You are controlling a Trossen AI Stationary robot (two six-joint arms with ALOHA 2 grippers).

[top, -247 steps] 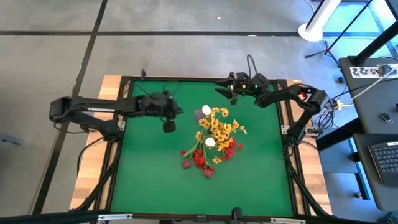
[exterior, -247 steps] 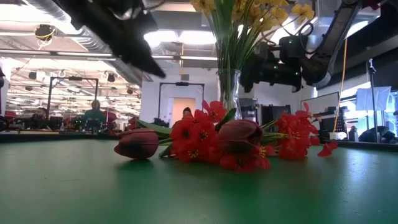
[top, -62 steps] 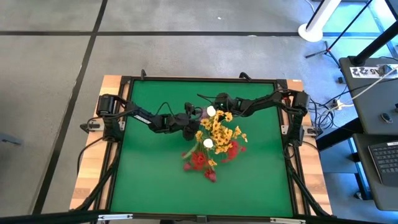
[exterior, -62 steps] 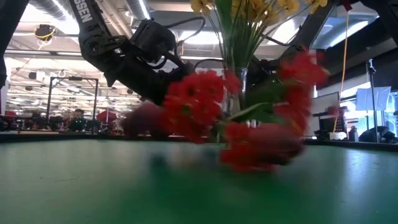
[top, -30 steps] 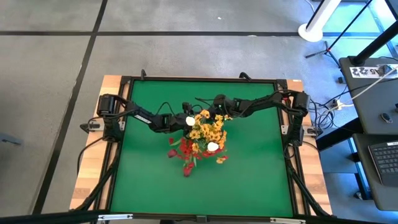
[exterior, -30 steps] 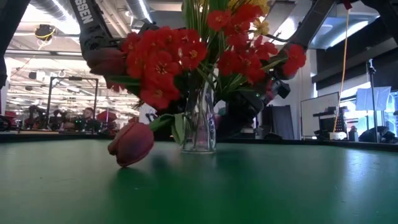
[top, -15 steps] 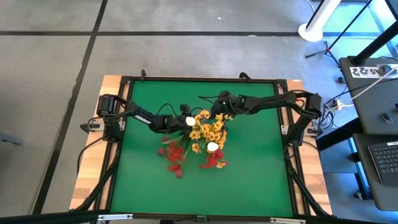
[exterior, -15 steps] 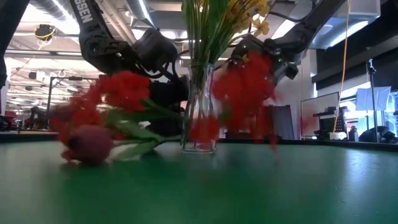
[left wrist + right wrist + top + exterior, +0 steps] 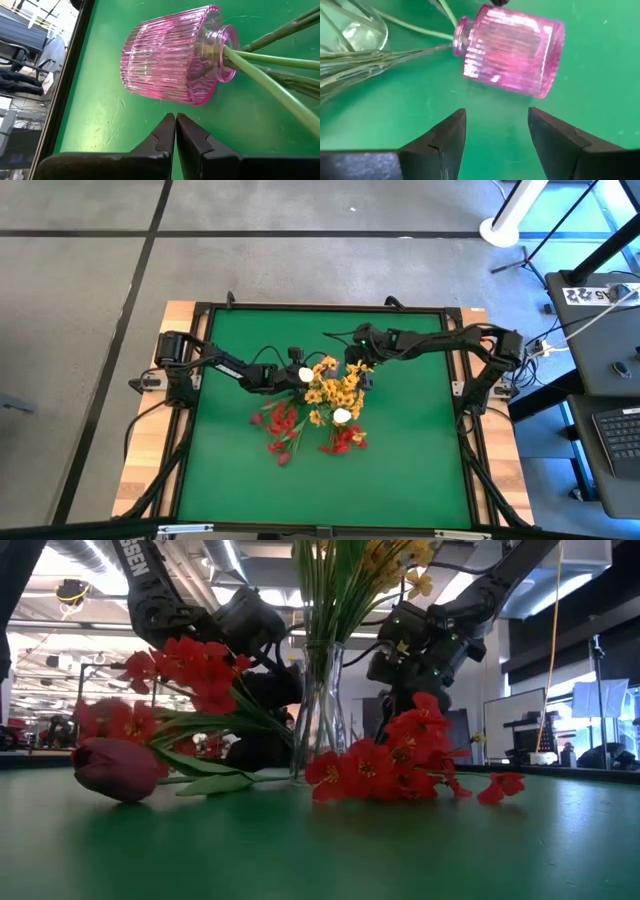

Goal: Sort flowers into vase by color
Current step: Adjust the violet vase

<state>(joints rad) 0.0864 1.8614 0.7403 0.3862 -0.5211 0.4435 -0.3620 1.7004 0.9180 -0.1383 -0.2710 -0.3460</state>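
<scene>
Wrist views alone reveal a toppled pink vase point(image 9: 172, 60).

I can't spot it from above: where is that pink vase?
The pink vase lies tipped on the green mat near the table's middle, between both hands, green stems in its neck, beside a clear vase.

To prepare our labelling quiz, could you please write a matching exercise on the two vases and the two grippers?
Things:
1. pink vase
2. clear vase
3. left gripper
4. right gripper

States:
A. open, holding nothing
B. upright, holding yellow flowers
C. shut, holding nothing
D. lying on its side

Pairs: 1-D, 2-B, 3-C, 4-A
</scene>
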